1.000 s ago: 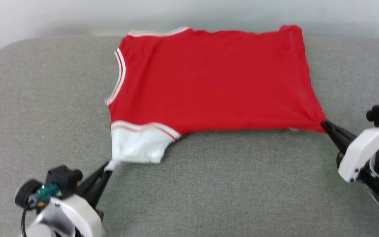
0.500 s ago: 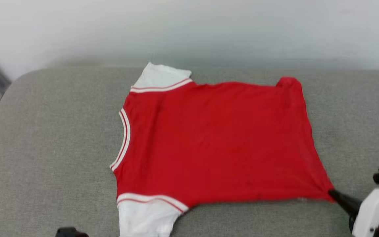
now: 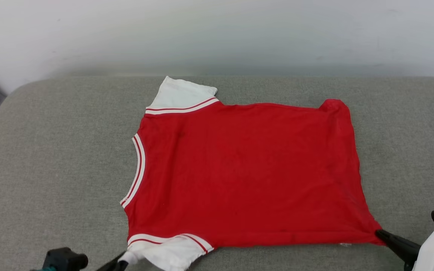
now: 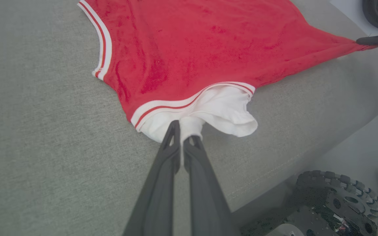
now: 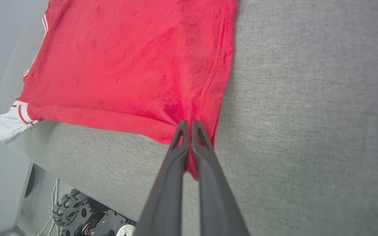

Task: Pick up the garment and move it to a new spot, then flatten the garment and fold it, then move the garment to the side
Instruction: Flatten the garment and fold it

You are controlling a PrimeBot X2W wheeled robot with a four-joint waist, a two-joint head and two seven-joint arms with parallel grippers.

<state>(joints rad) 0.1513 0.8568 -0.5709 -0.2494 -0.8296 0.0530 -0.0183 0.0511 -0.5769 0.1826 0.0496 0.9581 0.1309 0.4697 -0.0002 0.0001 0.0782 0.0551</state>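
Garment (image 3: 247,173) stretched along the near edge of the grey cushion (image 3: 51,158), pinched at both ends.

My left gripper (image 4: 184,137) is closed on the near white sleeve (image 4: 221,111) and my right gripper (image 5: 189,127) is closed on the near hem corner (image 3: 367,229), so the red cloth lies ahead of both, away toward the cushion's far edge. Its long axis runs side to side, collar (image 3: 141,165) to my left, hem to my right (plain red side up), and neither arm is nearer than the other. The body looks mostly flat, the far sleeve (image 3: 181,94) near the far edge; I judge the next pull must stay even. Pale wall (image 3: 217,34) behind; a wheel of my base (image 4: 333,196) below the near edge.
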